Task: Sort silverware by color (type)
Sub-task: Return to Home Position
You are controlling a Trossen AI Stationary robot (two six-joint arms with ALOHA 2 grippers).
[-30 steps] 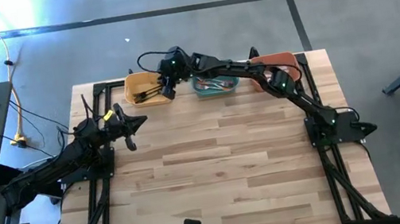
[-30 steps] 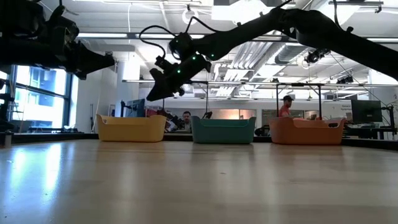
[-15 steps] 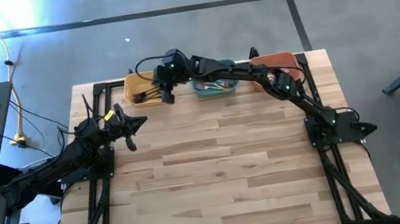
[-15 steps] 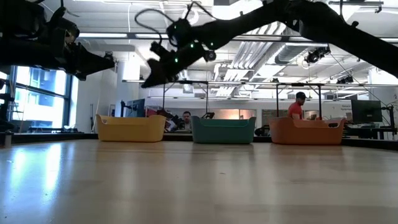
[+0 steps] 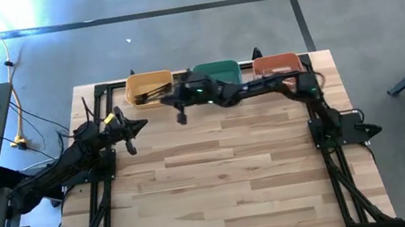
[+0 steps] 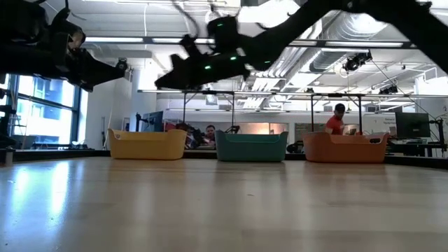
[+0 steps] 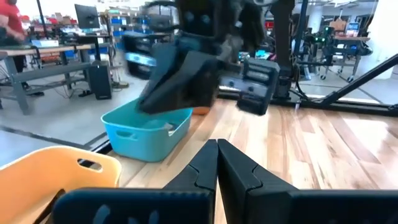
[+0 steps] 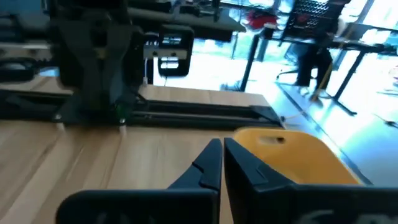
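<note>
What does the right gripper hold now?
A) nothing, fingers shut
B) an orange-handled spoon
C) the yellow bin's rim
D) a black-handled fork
A: the right wrist view shows the right gripper with fingertips together and nothing between them, clear of the yellow bin.

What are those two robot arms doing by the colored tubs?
They are sorting silverware into bins. Right now neither holds anything: the right gripper hangs shut above the table, close in front of the yellow bin, where black-handled pieces lie. The left gripper waits shut near the table's left edge.
</note>
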